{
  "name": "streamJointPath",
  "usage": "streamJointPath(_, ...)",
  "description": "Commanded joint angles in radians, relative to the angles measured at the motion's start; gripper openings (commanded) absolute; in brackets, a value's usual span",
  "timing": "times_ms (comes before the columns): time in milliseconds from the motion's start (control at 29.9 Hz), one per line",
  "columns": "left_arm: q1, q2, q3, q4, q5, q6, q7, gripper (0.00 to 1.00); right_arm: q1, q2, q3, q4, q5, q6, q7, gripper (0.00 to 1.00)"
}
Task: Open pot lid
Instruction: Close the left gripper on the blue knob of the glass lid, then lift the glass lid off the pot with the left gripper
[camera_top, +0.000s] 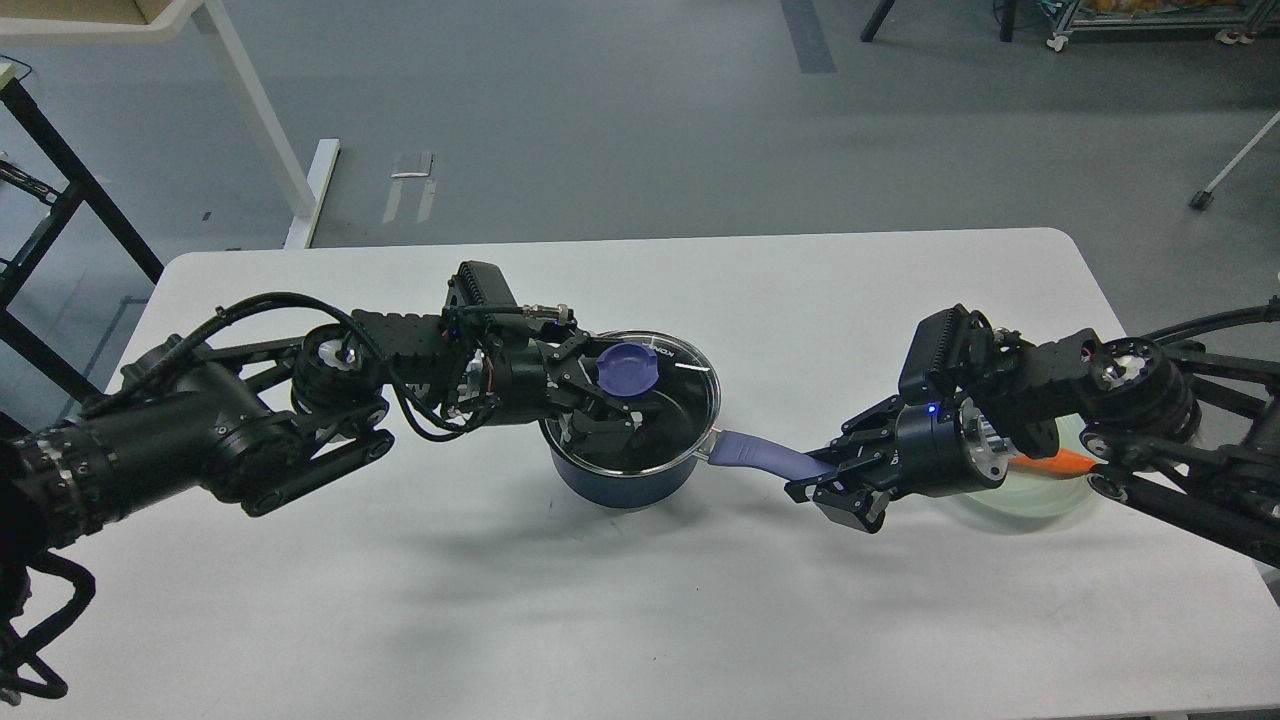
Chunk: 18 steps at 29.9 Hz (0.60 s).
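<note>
The table (700, 620) is found bearing the pot (625, 480) near its middle. The lid (670, 400) is seated on the pot. The left gripper (612, 395) is open at the lid's knob (628, 370); the right gripper (825, 480) is clamped on the pot's handle (765, 455).

navy pot (620, 487), purple-blue handle (765, 456); clear lid (680, 400), purple-blue knob (628, 370); white table (640, 600); pale green plate (1035, 497), probably; orange carrot (1055, 462)
</note>
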<state>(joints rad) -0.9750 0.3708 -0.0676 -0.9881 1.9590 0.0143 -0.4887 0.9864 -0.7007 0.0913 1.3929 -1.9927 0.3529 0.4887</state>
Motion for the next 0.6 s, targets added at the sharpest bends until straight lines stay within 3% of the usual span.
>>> streamJointPath(0,0.001,-0.003,0.000,-0.001,-0.005,0.000,0.000,0.62,0.000,0.000,0.001,0.000,0.000,0.000,0.000,0.37)
streamJointPath(134,-0.001,0.000,-0.001,-0.001,-0.005,0.003,0.000,0.38,-0.002,0.000,0.001,0.000,0.000,0.000,0.000,0.37)
streamJointPath(368,-0.021,0.051,-0.006,-0.017,-0.006,0.026,0.000,0.37,-0.003,-0.007,-0.001,0.000,0.002,0.000,0.000,0.37)
streamJointPath(568,-0.070,0.166,-0.006,-0.076,-0.009,0.035,0.000,0.37,-0.006,-0.007,-0.001,0.000,0.000,0.000,0.000,0.37)
